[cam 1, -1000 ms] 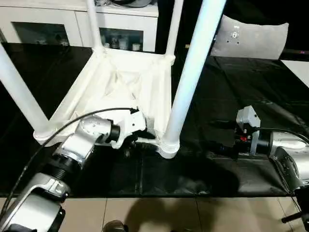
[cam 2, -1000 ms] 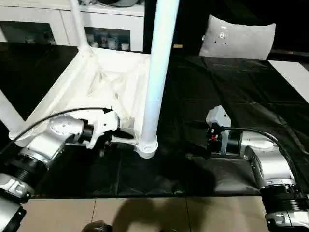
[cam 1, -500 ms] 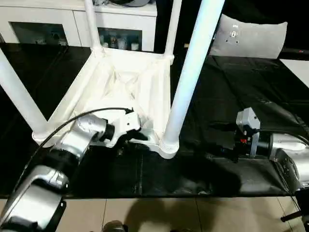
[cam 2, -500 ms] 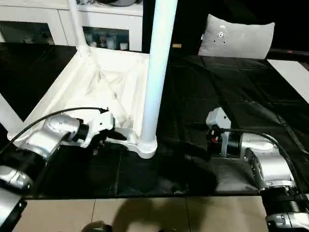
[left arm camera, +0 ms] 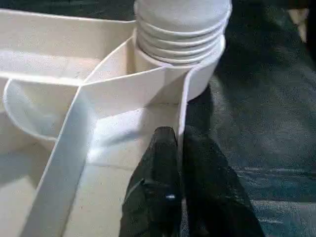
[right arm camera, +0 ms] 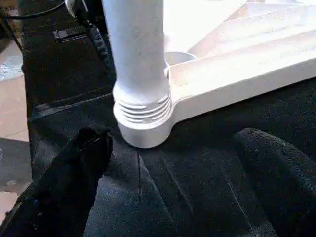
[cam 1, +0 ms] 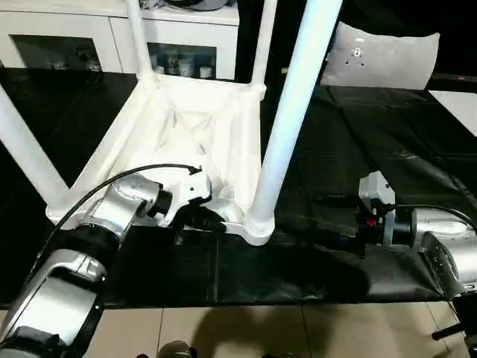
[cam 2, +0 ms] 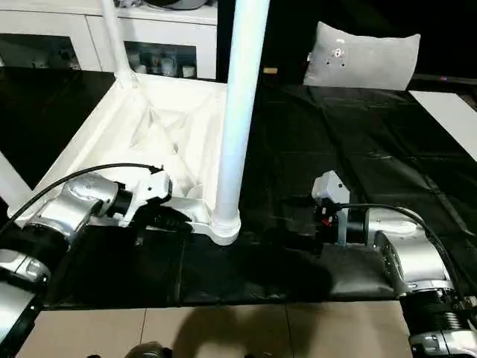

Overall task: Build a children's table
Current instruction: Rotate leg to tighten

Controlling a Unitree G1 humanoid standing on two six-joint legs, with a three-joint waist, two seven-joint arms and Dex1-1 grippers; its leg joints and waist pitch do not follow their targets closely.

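The children's table lies upside down on the black cloth, its white ribbed tabletop (cam 1: pixel 194 127) facing up. Legs stand in the corner sockets: the near-right leg (cam 1: pixel 294 104), the near-left leg (cam 1: pixel 26 156) and two at the back (cam 1: pixel 138 37). My left gripper (cam 1: pixel 212 221) is shut on the tabletop's near rim (left arm camera: pixel 181 113), one black finger (left arm camera: pixel 160 163) inside the wall and one outside, just short of the near-right socket (left arm camera: pixel 180 54). My right gripper (cam 1: pixel 328 220) hovers above the cloth to the right of that socket (right arm camera: pixel 143 123), open, with nothing between its fingers (right arm camera: pixel 74 182).
A white cabinet (cam 1: pixel 74 37) stands behind the work table, and a grey cushion (cam 1: pixel 384 56) lies at the back right. The black cloth ends at the table's front edge, with tiled floor (cam 1: pixel 223 328) below. A cable (cam 1: pixel 112 186) loops over my left forearm.
My left gripper's fingers have closed onto the tabletop's near rim. The right arm has barely moved; the whole view has shifted slightly.
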